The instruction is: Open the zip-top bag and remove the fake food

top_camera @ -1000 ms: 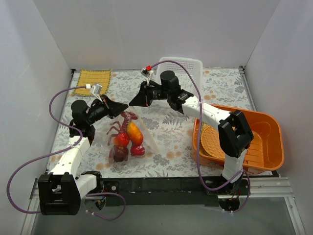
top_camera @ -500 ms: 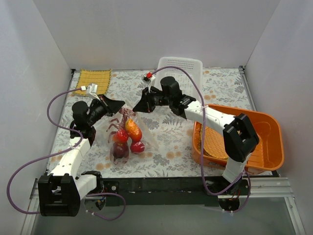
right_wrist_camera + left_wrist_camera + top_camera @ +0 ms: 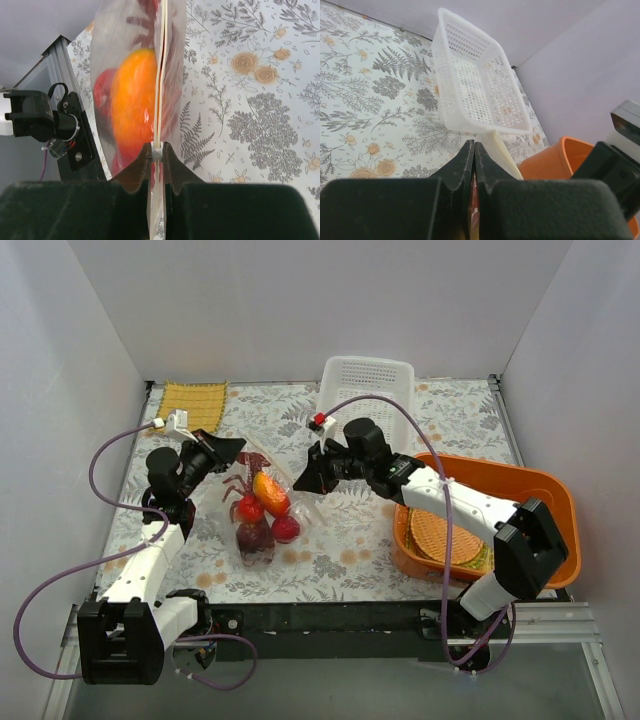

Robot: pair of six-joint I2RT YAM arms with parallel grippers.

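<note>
The clear zip-top bag [image 3: 262, 502] hangs between my two grippers, its lower end on the table. Inside it are the fake food: a red lobster [image 3: 245, 466], an orange-yellow mango [image 3: 271, 493], red round fruits [image 3: 286, 529] and a dark red apple-like piece [image 3: 254, 537]. My left gripper [image 3: 236, 449] is shut on the bag's left top edge; in the left wrist view [image 3: 474, 150] the jaws pinch thin plastic. My right gripper [image 3: 301, 480] is shut on the white zip slider [image 3: 157, 154], on the zip track [image 3: 161, 75] with the mango [image 3: 134, 105] behind it.
A white perforated basket [image 3: 368, 386] stands at the back, also in the left wrist view [image 3: 475, 85]. An orange tub [image 3: 545, 525] with a round woven mat [image 3: 440, 536] sits at the right. A yellow woven cloth [image 3: 188, 405] lies at the back left.
My right gripper has moved right and toward the near edge with the slider along the zip track. The bag and its food have shifted slightly toward the back and hang more upright.
</note>
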